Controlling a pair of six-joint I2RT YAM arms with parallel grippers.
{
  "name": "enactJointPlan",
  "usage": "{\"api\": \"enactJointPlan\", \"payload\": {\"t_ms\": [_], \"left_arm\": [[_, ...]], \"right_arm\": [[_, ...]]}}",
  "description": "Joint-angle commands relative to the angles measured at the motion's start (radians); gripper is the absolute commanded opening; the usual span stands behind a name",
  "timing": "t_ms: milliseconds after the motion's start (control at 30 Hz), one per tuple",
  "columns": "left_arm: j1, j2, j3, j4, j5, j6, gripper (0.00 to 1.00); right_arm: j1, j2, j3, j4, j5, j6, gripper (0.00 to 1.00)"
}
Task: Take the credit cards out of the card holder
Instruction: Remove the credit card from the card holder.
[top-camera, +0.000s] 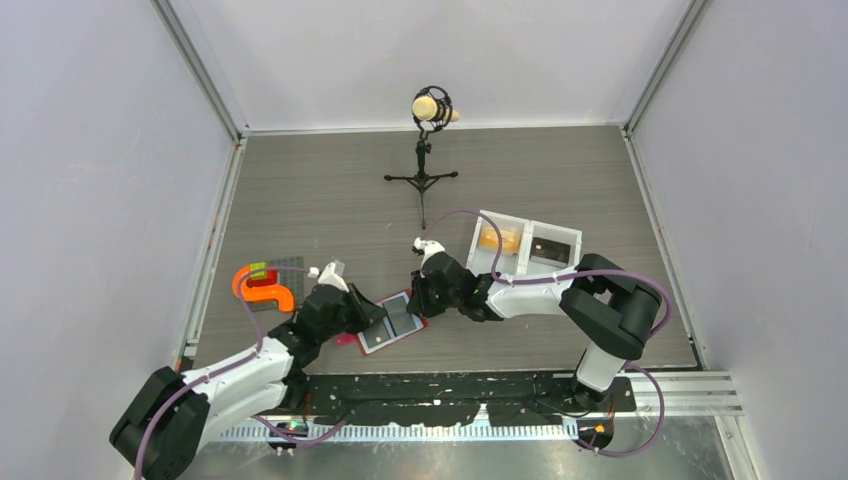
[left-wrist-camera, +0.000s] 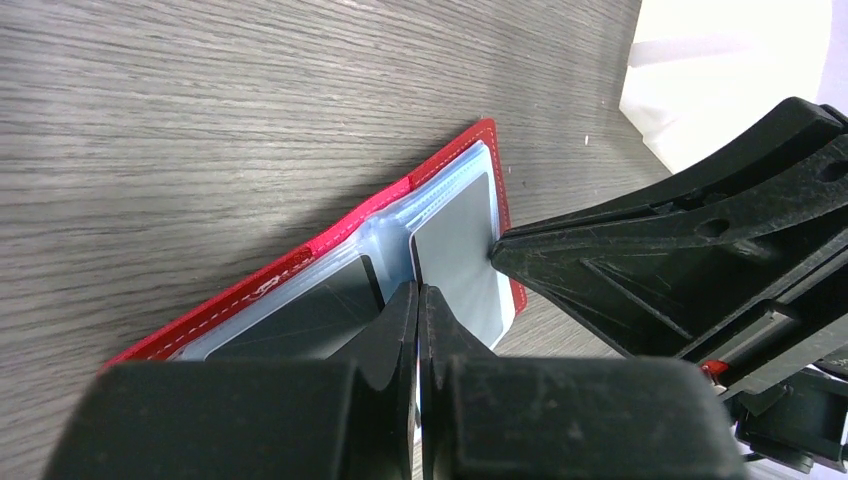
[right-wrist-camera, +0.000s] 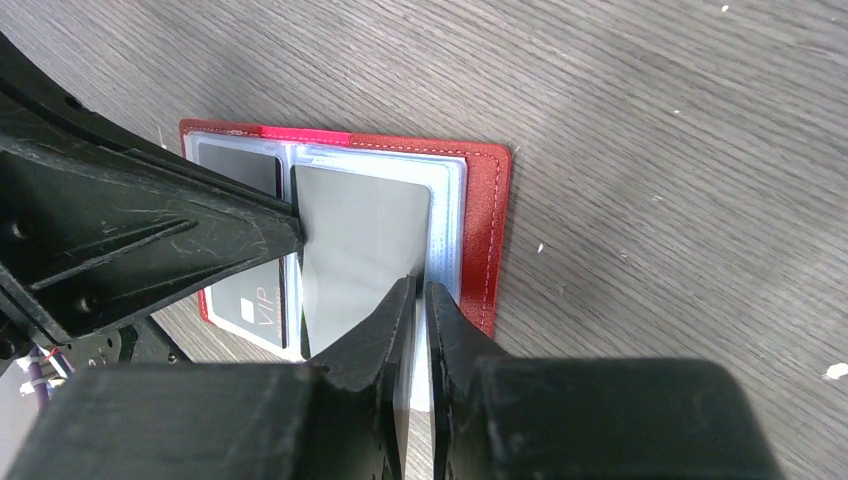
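Little looks done: the card holder lies open on the tabletop, grey credit card and dark credit card in its pockets, left claw closed at the fold, right claw clamped on a pocket edge.

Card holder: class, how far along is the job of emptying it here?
Done: the holder lies open on the table. In hand: the left end effector pinches the grey card's edge, the right end effector the holder's clear pocket. To do: the grey card and the VIP card still sit inside.
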Motion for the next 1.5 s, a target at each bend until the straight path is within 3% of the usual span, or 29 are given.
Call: {"api": "enactJointPlan", "payload": {"t_ms": [0,733,1100,1300,1467], "left_arm": [[-0.003,-0.069,0.011,-0.115,-0.048,-0.002,0.00],[0.000,-0.247,0.023,-0.316,-0.039,0.017,0.00],[0.003,-0.248,0.040,-0.310,0.009,0.000,0.00],[0.004,-0.232,0.050,-0.291,0.027,-0.011,0.11],[0.005,-0.224,0.047,-0.290,0.030,-0.009,0.09]], "right_arm": [[-0.008,-0.018,-0.017,-0.047,0.019,0.010,0.16],[-0.017,-0.018,-0.023,-0.050,0.026,0.015,0.14],[-0.012,-0.098,-0.013,-0.066,-0.003,-0.014,0.15],[0.001,-0.121,0.019,-0.087,-0.026,-0.048,0.18],[0.021,-0.111,0.024,-0.066,-0.048,-0.049,0.18]]}}
